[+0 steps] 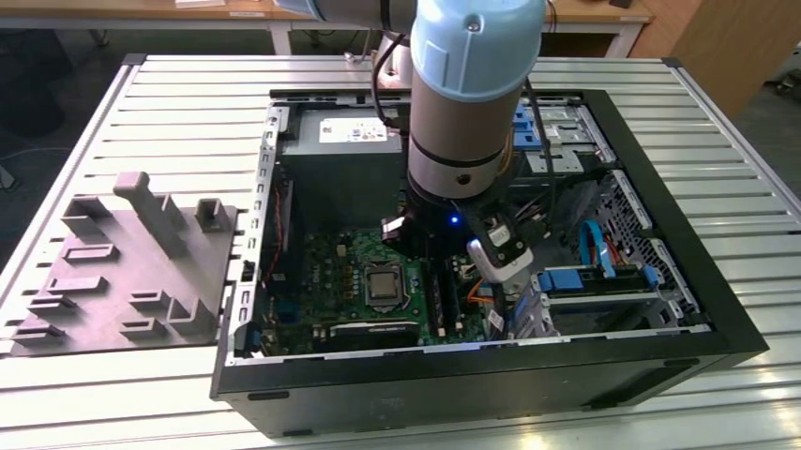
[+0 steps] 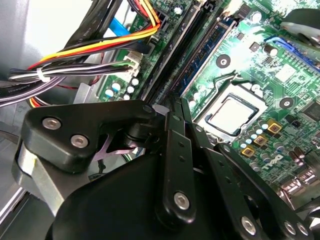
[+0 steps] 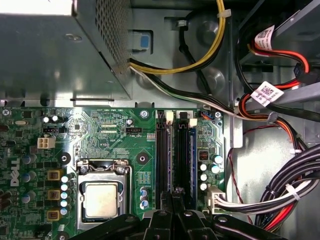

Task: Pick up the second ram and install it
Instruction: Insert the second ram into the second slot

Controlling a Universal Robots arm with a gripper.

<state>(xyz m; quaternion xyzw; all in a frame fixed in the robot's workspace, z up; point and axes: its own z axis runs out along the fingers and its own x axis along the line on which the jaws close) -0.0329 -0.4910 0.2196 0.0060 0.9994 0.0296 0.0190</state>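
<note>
In the first wrist view the second ram (image 3: pixel 172 160) stands on edge in a long black motherboard slot, seen as a thin grey strip. My gripper (image 3: pixel 173 197) sits at its near end, fingers closed together over its top edge. The second wrist view shows the black fingers (image 2: pixel 172 150) pressed side by side, and the gripper (image 2: pixel 177 107) points almost straight down at the slots. Another stick (image 3: pixel 185 160) stands in the neighbouring slot (image 2: pixel 210 50). In the exterior view the arm (image 1: pixel 463 112) reaches down into the open computer case (image 1: pixel 501 375).
The processor socket (image 3: pixel 102 197) lies beside the slots. Cable bundles (image 3: pixel 280 185) run close on the other side (image 2: pixel 90 55). The power supply (image 1: pixel 338 159) fills the case's far end. A grey moulded tray (image 1: pixel 126 272) with upright posts sits on the table at the exterior view's left.
</note>
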